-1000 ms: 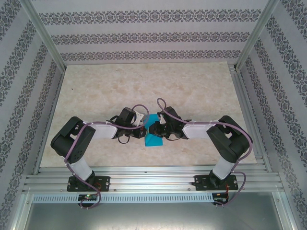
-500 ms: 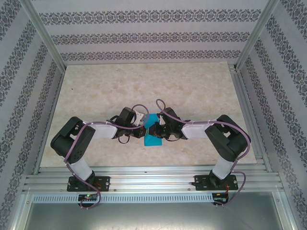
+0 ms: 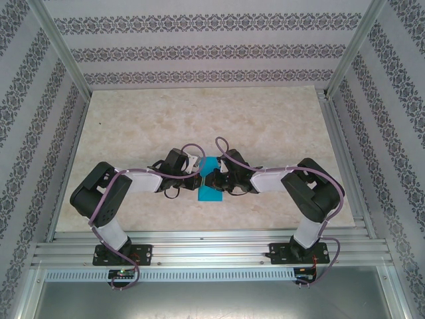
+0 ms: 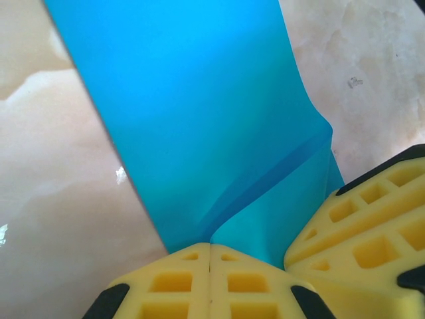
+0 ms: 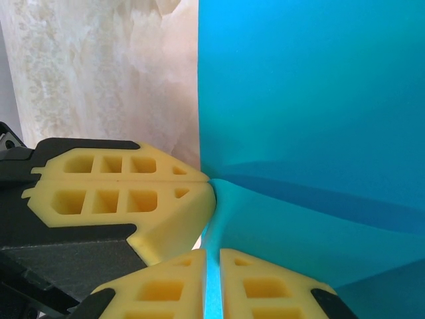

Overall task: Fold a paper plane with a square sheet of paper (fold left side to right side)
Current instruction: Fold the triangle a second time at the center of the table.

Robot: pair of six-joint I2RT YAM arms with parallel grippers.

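Observation:
The square sheet of paper (image 3: 211,195), cyan-blue and partly folded, lies mid-table between the two arms. In the left wrist view the paper (image 4: 199,113) rises in a crease that runs into the tip of my left gripper (image 4: 210,244), whose yellow fingers are pressed together on its edge. My right gripper (image 5: 212,256) is shut on the paper (image 5: 312,100), a blue strip showing between its fingers. The two grippers meet tip to tip over the sheet: left gripper (image 3: 201,178), right gripper (image 3: 212,181). The right gripper's fingers (image 4: 358,226) show beside the left one's.
The marble-patterned tabletop (image 3: 199,119) stretches behind and to both sides of the paper. Aluminium frame posts and patterned walls enclose it. A metal rail (image 3: 212,249) with the arm bases runs along the near edge.
The right arm's elbow has drifted slightly left and the paper's visible lower part has shifted a little left with it. Both grips look unchanged.

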